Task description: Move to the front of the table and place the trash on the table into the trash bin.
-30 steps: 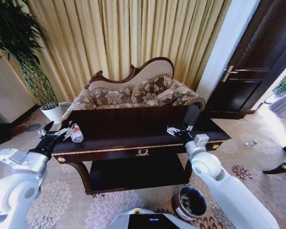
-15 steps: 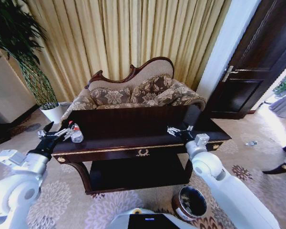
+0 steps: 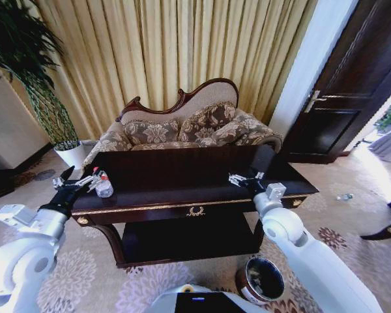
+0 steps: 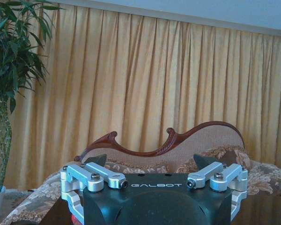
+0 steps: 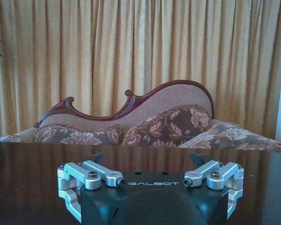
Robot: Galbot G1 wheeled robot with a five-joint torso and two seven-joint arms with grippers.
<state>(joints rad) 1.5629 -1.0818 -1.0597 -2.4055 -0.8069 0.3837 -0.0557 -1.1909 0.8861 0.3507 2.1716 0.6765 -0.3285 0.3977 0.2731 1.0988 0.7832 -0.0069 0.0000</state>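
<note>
Table: the large dark glossy wooden table with gold trim (image 3: 182,171) stands straight ahead in the head view, with a gold emblem on its front edge, a lower shelf and curved legs.
Trash: a clear plastic bottle with a red cap (image 3: 104,187) sits at the table's left end.
Trash bin: the small round dark brown bin with a shiny metal rim (image 3: 261,280) stands on the patterned carpet, in front of the table's right leg and below the right arm.
Left gripper: the left gripper (image 3: 66,183) hovers at the table's left end, just beside the bottle and not touching it; in the left wrist view its two black fingertips (image 4: 99,160) stand wide apart with nothing between them.
Right gripper: the right gripper (image 3: 245,179) hangs over the right part of the tabletop, near the front edge; in the right wrist view its fingertips (image 5: 197,160) are likewise spread wide and hold nothing.
Behind the table: a floral-patterned sofa with a carved wooden frame (image 3: 182,127) stands against pleated gold curtains (image 3: 169,52).
Sides: a tall green potted plant (image 3: 32,85) is at the left, a dark wooden door (image 3: 352,85) at the right.
</note>
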